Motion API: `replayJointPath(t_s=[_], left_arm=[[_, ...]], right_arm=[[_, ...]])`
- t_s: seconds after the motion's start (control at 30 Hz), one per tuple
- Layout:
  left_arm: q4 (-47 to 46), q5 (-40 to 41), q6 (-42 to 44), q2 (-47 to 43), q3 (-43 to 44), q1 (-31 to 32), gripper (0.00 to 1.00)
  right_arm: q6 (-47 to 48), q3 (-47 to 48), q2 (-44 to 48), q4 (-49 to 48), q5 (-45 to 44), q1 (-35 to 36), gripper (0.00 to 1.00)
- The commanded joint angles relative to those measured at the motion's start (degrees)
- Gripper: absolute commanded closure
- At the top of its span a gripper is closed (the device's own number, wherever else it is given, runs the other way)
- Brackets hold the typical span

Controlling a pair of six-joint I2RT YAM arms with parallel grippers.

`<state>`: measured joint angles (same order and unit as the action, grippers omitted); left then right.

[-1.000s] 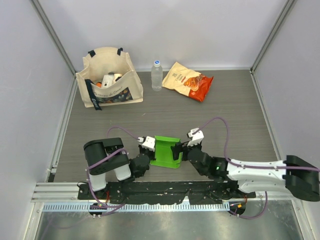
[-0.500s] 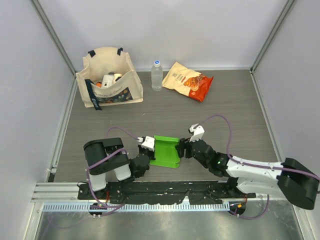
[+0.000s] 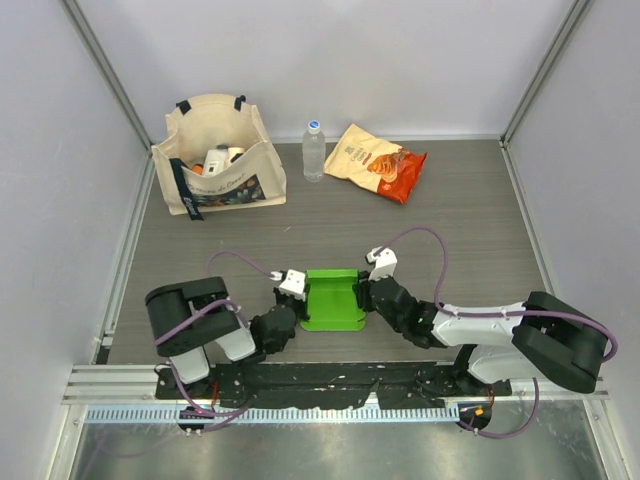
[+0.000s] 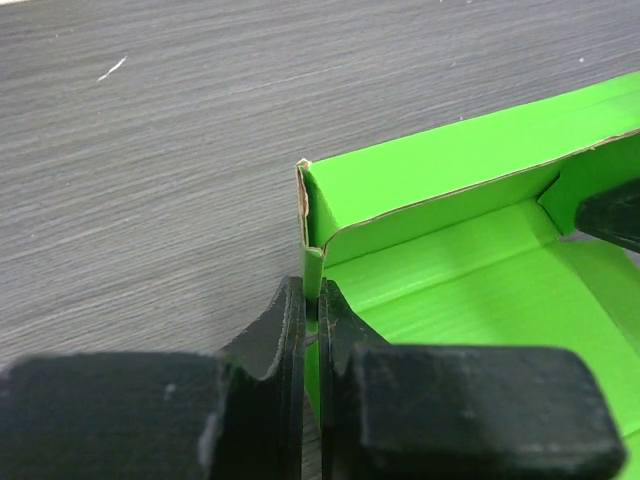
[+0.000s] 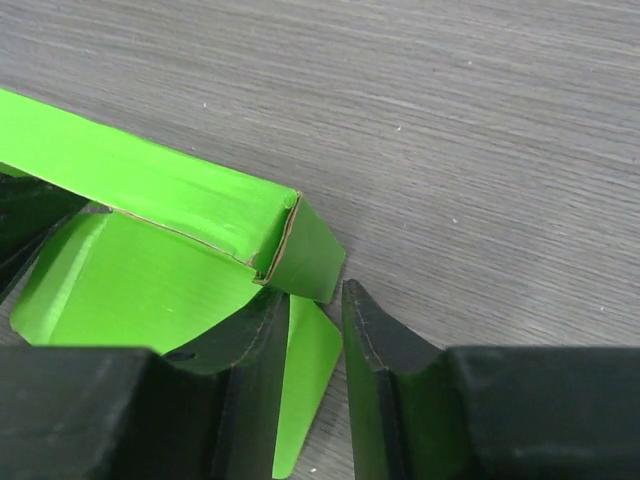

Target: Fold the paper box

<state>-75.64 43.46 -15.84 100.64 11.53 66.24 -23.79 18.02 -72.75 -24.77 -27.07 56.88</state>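
Note:
The paper box (image 3: 333, 300) is a bright green shallow tray lying on the table between my two grippers. My left gripper (image 3: 298, 299) is shut on the tray's left wall near its far corner; in the left wrist view the thin green wall (image 4: 312, 268) is pinched between the jaws of the left gripper (image 4: 312, 302). My right gripper (image 3: 366, 297) is at the tray's right side. In the right wrist view the right gripper (image 5: 316, 300) stands partly open around a loose green flap (image 5: 305, 365), which lies against the left finger with a gap to the right finger.
A cream tote bag (image 3: 215, 160) with items in it stands at the back left. A water bottle (image 3: 313, 150) and an orange snack bag (image 3: 378, 160) are at the back middle. Grey walls enclose the table on three sides.
My right gripper has moved left up to the box's right side and its jaws have narrowed around the flap. The box now lies squarer. The left gripper keeps its grip.

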Motion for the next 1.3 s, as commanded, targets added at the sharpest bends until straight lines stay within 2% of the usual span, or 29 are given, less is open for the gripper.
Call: replayJointPath(t_s=[0.0, 0.1, 0.13, 0.23, 0.33, 0.47, 0.6, 0.73, 1.1, 1.17, 1.2, 1.27], left_arm=[[9.96, -1.36, -3.32, -6.94, 0.33, -0.23, 0.94], [13.84, -1.89, -3.50, -10.02, 0.51, -0.32, 0.82], [16.11, -2.06, -3.94, -11.59, 0.51, -0.32, 0.71], [22.34, -3.38, -5.08, -14.67, 1.04, -0.32, 0.56], [28.68, -5.31, -6.22, -19.68, 1.39, -0.67, 0.47], [36.16, -9.87, -7.19, -26.45, 1.13, -1.55, 0.39], [40.21, -12.69, -6.06, -33.74, 0.86, -1.99, 0.39], [42.33, -12.35, -3.77, -35.95, 2.00, -2.87, 0.42], [35.48, -10.33, 0.01, -25.76, 7.36, -6.12, 0.43], [35.21, -9.98, 0.36, -24.36, 8.15, -6.99, 0.46], [34.95, -9.37, 0.63, -23.92, 8.68, -7.17, 0.51], [33.89, -10.14, 0.98, -22.95, 8.86, -8.40, 0.53]], right_arm=[[0.32, 1.75, -0.28, -3.96, -3.43, 0.25, 0.75], [-0.38, 2.10, -1.34, -4.14, -4.30, 0.25, 0.85], [-0.55, 2.28, -1.69, -4.14, -4.57, 0.25, 0.87], [-1.17, 3.16, -2.22, -2.74, -6.24, 0.25, 0.94], [-1.35, 4.47, -2.48, -0.19, -7.64, 0.33, 0.99], [-1.78, 5.44, -2.05, 3.49, -9.84, 0.33, 0.99], [-2.40, 6.59, -1.78, 6.31, -11.33, 0.33, 0.99], [-3.19, 8.08, -2.75, 8.25, -11.52, 0.42, 0.99], [-3.72, 9.84, -4.77, 8.69, -10.02, 0.42, 0.99], [-3.72, 10.02, -4.77, 8.86, -9.93, 0.42, 0.99], [-3.63, 10.02, -4.68, 8.95, -9.85, 0.42, 0.99], [-3.63, 10.02, -4.42, 9.04, -9.93, 0.51, 0.99]])
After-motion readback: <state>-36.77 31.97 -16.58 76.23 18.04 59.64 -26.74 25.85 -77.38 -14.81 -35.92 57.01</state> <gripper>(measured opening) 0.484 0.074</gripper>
